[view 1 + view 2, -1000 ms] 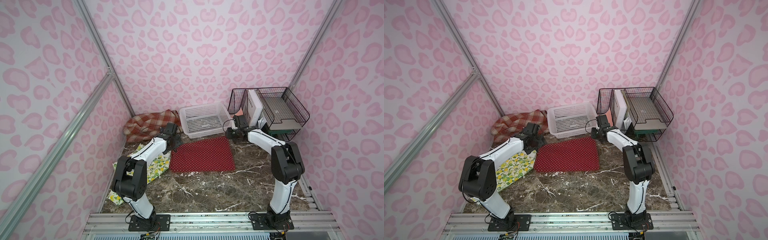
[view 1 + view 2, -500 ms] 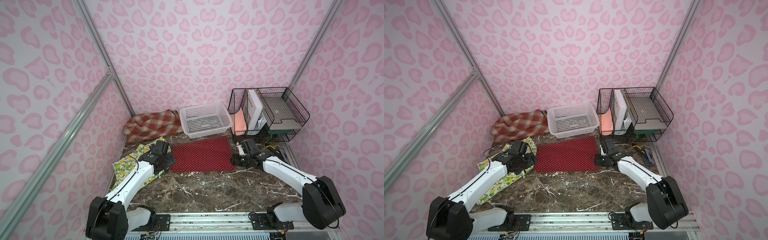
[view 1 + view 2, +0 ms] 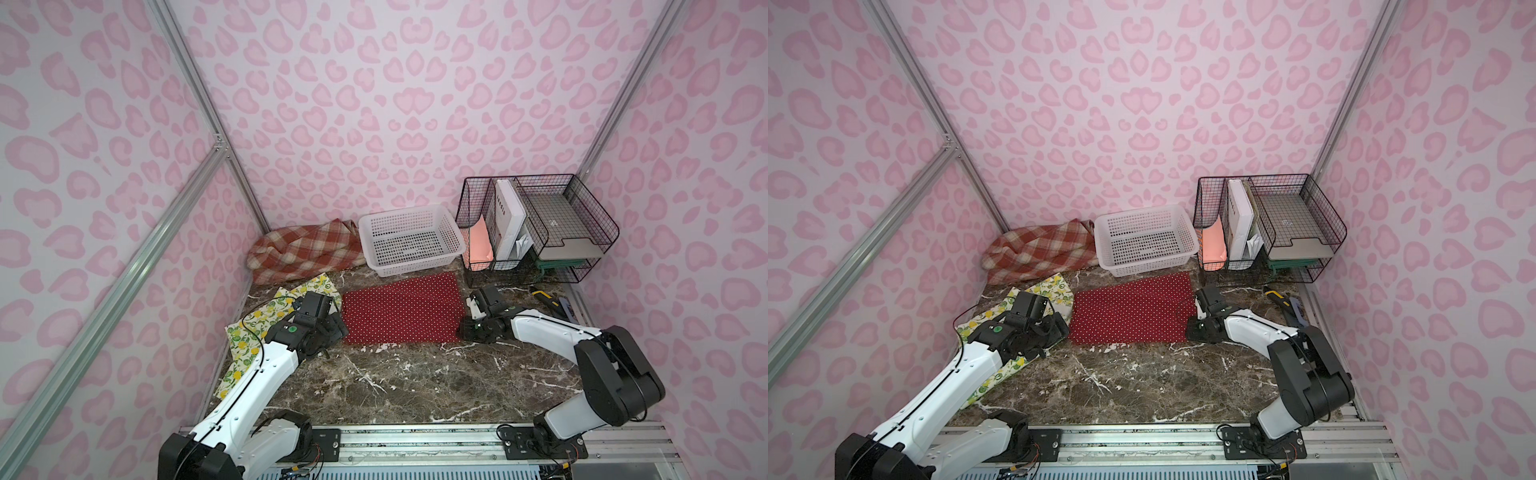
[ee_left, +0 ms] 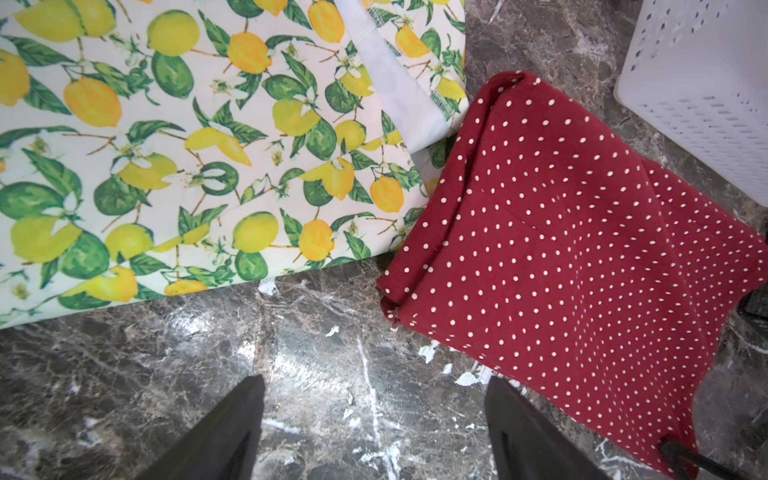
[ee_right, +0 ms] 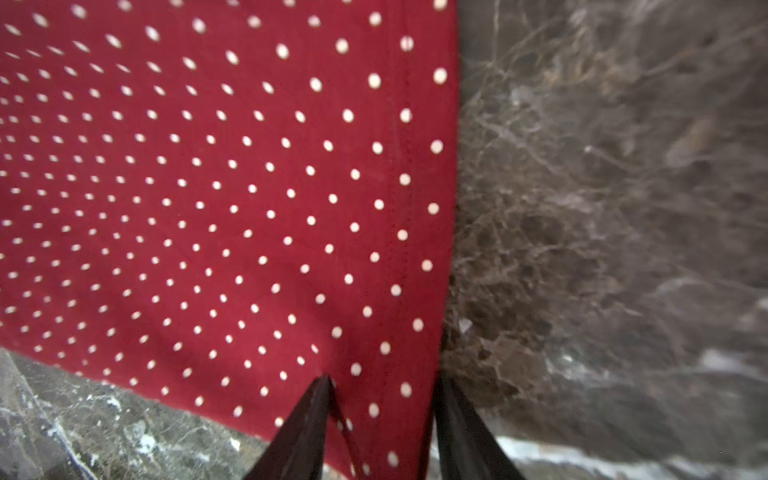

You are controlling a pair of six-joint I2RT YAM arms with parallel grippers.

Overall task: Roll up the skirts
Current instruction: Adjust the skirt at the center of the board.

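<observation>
The red polka-dot skirt (image 3: 401,309) (image 3: 1129,309) lies flat in the middle of the marble table. My left gripper (image 3: 337,331) (image 4: 374,382) hovers open over bare marble just off its near-left corner (image 4: 561,232), touching nothing. Down at the near-right corner, my right gripper (image 3: 466,331) (image 5: 382,380) has its jaws part-way apart astride the skirt's side edge (image 5: 208,187), with flat cloth between them. The lemon-print skirt (image 3: 266,316) (image 4: 187,145) is spread at the left under my left arm. The plaid skirt (image 3: 303,249) (image 3: 1038,249) is bunched in the far left corner.
A white perforated basket (image 3: 415,266) (image 4: 706,83) stands just beyond the red skirt. A black wire desk organiser (image 3: 540,224) with papers fills the far right corner. A yellow-and-black tool (image 3: 544,299) lies by the right edge. Bare marble stretches toward the near edge.
Both arms have drawn back from the far edge of the red skirt to its near corners. The right jaws now straddle the skirt's side edge.
</observation>
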